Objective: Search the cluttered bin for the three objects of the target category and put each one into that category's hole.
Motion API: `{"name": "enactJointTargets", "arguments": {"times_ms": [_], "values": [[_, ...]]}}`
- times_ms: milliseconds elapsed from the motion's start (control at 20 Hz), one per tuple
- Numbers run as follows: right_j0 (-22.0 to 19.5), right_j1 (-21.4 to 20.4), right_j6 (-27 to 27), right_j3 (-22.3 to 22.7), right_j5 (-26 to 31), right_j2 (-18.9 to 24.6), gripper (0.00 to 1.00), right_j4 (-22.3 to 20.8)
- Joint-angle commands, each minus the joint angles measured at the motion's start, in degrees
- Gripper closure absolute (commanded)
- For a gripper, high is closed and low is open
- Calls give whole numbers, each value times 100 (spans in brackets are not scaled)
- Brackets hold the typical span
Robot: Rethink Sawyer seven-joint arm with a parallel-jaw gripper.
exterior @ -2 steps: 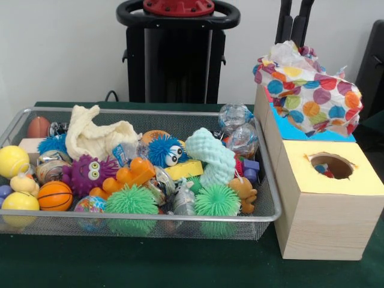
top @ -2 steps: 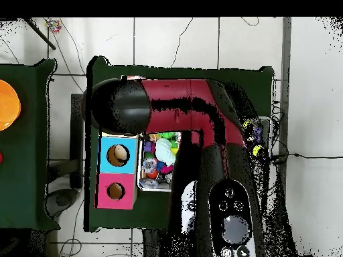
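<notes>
Bin [exterior @ -2 steps: 267, 211] of wire mesh sits on the green table [exterior @ -2 steps: 180, 264], packed edge to edge with toys; target category is not shown, so which three count is unclear. Spiky green balls [exterior @ -2 steps: 131, 201] at the front rim look soft and light, easy to pinch anywhere. Smooth yellow ball [exterior @ -2 steps: 12, 161] and small basketball [exterior @ -2 steps: 54, 195] at the left end look likely to slip, better gripped across the middle. Wooden box [exterior @ -2 steps: 327, 210] with a round hole [exterior @ -2 steps: 332, 165] touches the bin's right end. Arm [top @ -2 steps: 194, 107] covers most of the bin from overhead; gripper is closed on the polka-dot paper.
</notes>
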Motion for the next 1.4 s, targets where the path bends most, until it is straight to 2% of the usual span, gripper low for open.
{"name": "enactJointTargets", "arguments": {"times_ms": [50,450,650,950,1250,1400], "values": [[126,370,388,23,544,52,100,-94],[680,629,1079,155,174,-83,100,-37],[878,797,1211,165,4,-150,100,44],[819,1097,1005,315,-429,-139,100,133],[615,1311,789,495,-851,-296,100,-70],[484,1292,538,542,-812,-328,100,-142]]}}
